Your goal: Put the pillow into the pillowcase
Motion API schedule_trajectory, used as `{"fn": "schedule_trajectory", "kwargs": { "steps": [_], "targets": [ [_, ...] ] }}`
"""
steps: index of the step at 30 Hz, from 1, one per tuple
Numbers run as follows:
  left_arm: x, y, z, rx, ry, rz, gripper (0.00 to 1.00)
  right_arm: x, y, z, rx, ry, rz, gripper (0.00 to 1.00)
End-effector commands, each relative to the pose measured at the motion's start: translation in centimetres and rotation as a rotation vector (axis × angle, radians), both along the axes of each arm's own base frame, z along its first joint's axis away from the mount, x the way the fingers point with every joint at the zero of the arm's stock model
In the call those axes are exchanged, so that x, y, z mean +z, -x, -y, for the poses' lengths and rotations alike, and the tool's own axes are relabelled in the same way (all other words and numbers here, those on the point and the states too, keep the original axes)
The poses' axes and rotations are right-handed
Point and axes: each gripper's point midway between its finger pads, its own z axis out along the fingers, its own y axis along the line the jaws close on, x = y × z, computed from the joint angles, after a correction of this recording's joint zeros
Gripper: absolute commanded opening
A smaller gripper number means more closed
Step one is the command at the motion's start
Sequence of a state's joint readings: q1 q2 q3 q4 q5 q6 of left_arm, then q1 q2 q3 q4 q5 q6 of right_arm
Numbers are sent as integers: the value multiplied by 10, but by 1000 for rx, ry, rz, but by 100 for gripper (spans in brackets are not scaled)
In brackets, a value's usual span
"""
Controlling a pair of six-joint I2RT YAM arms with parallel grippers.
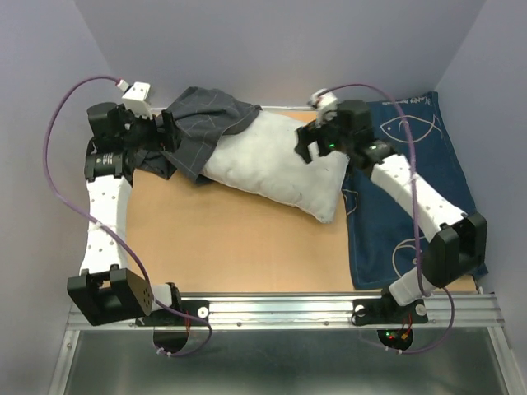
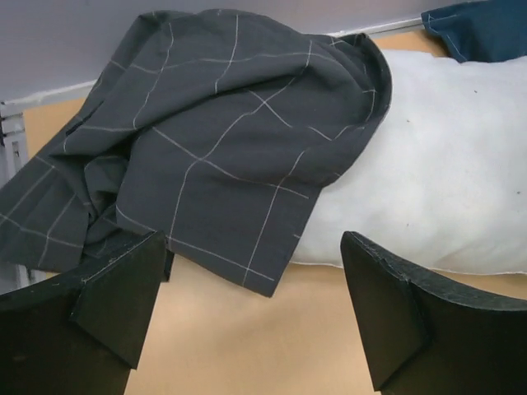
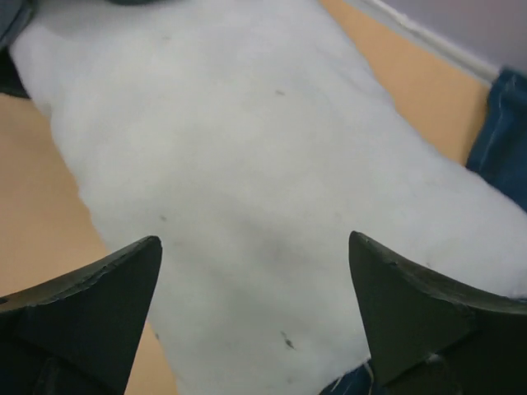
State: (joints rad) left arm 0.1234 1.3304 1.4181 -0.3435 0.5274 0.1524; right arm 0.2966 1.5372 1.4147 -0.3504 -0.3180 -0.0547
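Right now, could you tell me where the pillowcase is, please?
In the top view, the pillowcase lies far left on the table, draped over the pillow at its left end, beside the left gripper.

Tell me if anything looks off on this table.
The pillowcase is bunched and crumpled over only the left end of the pillow, which lies diagonally across the table and is mostly bare.

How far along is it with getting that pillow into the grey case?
Done: the pillowcase lies over one end of the pillow. In hand: nothing; the left pincer by the case and the right pincer over the pillow both stand open. Left: most of the pillow is bare, so nearly the whole job.
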Motion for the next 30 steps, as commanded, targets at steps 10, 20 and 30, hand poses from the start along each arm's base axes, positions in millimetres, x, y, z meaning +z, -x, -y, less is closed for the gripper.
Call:
{"fn": "schedule_trajectory", "kwargs": {
  "steps": [10,20,30],
  "targets": [
    [-80,45,-20,96,135,-141,99,-75,1,-179,262,663,419,100],
    [-172,47,-24,131,-78,-253,87,-91,-17,-198,220,582,382,4],
    [-182,-20,11,99,-183,-164,74,-59,-12,-196,201,486,385,1]
  ]
}}
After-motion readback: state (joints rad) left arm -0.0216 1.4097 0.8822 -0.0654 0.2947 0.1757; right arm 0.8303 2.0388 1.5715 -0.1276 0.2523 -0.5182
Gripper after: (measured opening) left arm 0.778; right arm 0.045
